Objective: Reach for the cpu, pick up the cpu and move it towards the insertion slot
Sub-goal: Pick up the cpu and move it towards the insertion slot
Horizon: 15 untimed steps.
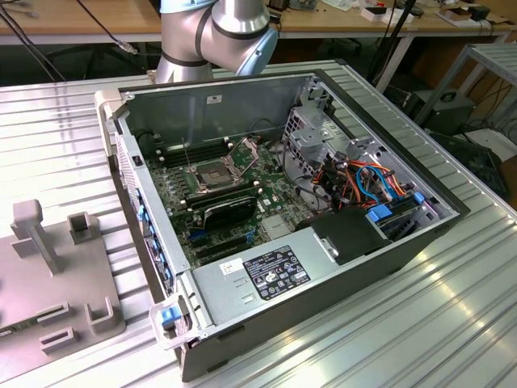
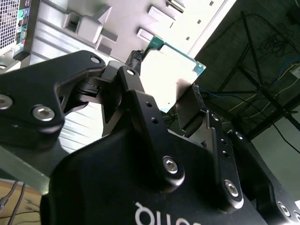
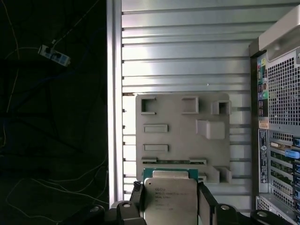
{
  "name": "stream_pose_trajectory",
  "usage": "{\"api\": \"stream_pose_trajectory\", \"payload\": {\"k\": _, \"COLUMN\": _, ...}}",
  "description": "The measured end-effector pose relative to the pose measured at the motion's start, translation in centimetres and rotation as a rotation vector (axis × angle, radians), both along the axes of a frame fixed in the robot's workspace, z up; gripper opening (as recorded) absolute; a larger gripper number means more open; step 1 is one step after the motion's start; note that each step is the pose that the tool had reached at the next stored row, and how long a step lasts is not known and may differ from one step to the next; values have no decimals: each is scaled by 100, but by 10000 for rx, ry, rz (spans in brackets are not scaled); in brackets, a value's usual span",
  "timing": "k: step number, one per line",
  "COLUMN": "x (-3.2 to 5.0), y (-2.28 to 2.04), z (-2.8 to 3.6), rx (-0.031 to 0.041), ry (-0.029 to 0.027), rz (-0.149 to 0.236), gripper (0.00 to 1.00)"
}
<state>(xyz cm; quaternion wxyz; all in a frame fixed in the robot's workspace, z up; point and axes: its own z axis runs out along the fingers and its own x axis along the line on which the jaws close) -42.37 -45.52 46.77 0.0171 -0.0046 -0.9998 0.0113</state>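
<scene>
Gripper [image 3: 171,206] clamped on the cpu [image 3: 169,199], one finger [image 3: 206,206] on each side edge w/ metal face toward the first wrist view's camera; in second wrist view the chip [image 2: 171,77] sits betw. the black linkage [image 2: 140,122], green edge visible. Cpu is held in air above the grey plastic fixture [image 3: 183,136] on the ribbed metal table [image 3: 187,56], beside the open pc case [image 3: 281,117]. Ext. view: insertion slot [image 1: 212,175] lies on the green motherboard [image 1: 275,212] inside the case, hinged plate [image 1: 249,151] raised, arm [image 1: 218,32] at the case's far side.
</scene>
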Motion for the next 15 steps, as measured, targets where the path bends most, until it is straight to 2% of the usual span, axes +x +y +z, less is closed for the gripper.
{"api": "stream_pose_trajectory", "payload": {"k": 2, "x": 21, "y": 0, "z": 0, "rx": 0, "ry": 1, "rz": 0, "gripper": 55}}
{"api": "stream_pose_trajectory", "payload": {"k": 4, "x": 82, "y": 0, "z": -4, "rx": 0, "ry": 0, "rz": 0, "gripper": 55}}
{"api": "stream_pose_trajectory", "payload": {"k": 9, "x": 342, "y": 34, "z": -52, "rx": -10, "ry": 0, "rz": 0, "gripper": 55}}
{"api": "stream_pose_trajectory", "payload": {"k": 11, "x": 513, "y": 55, "z": -98, "rx": -44, "ry": 0, "rz": 2, "gripper": 55}}
{"api": "stream_pose_trajectory", "payload": {"k": 15, "x": 719, "y": 70, "z": -153, "rx": -75, "ry": 1, "rz": 1, "gripper": 55}}
